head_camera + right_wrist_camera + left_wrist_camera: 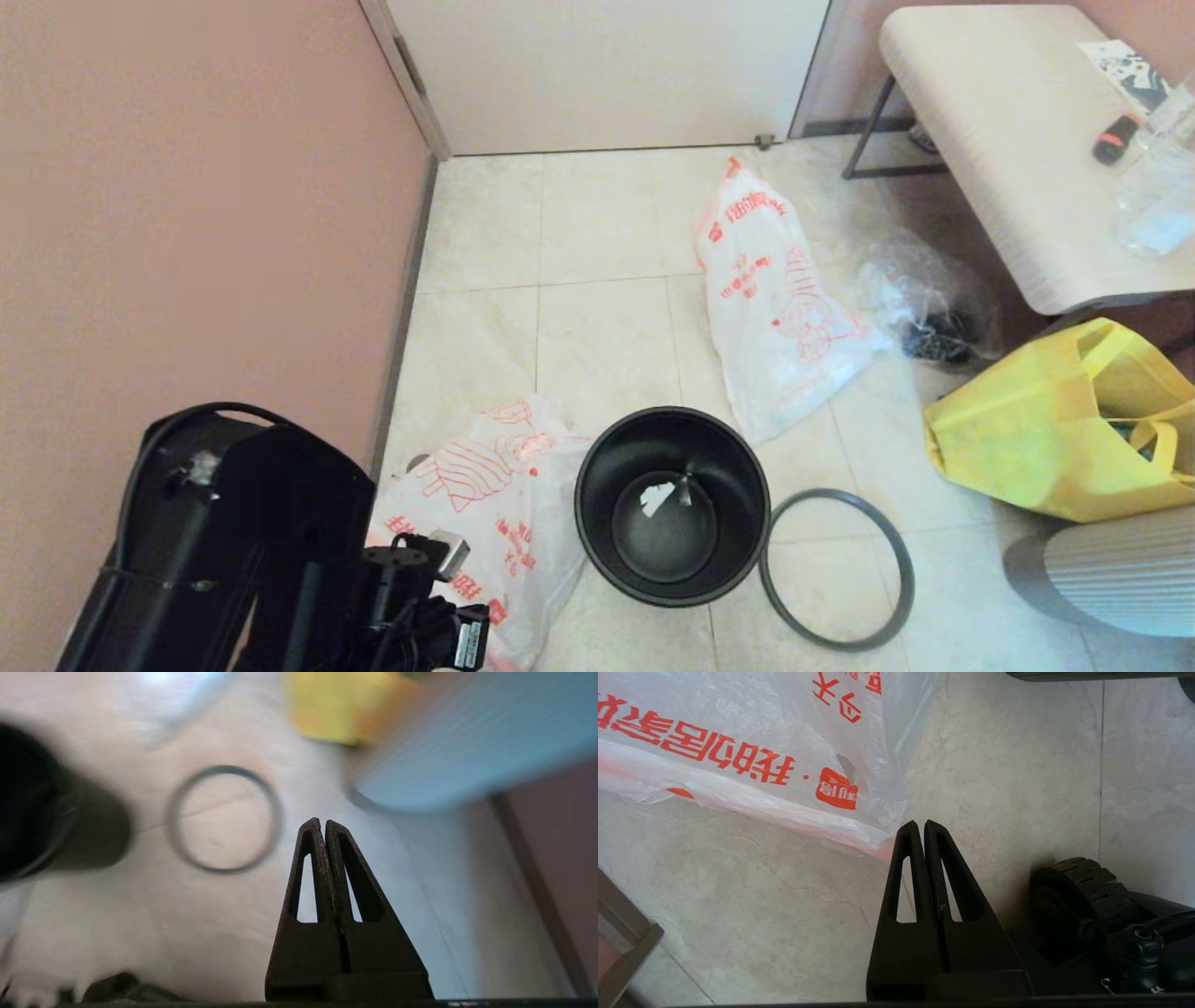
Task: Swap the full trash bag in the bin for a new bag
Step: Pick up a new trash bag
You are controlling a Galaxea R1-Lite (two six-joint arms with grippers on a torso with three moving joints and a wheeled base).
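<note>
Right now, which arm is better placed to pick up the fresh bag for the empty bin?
Left. Its shut fingers hover right beside the new bag, which lies left of the bin. The right fingers point near the hoop rim, across the bin.

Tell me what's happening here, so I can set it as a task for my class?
A two-armed robot is midway through changing a bin liner. The bin stands unlined on the floor, its hoop rim lying beside it. The full trash bag lies further off; the new bag lies beside the bin on the other side. Nothing is held: the left pincer is shut near the new bag's edge, and the right pincer is shut above the floor near the hoop.
</note>
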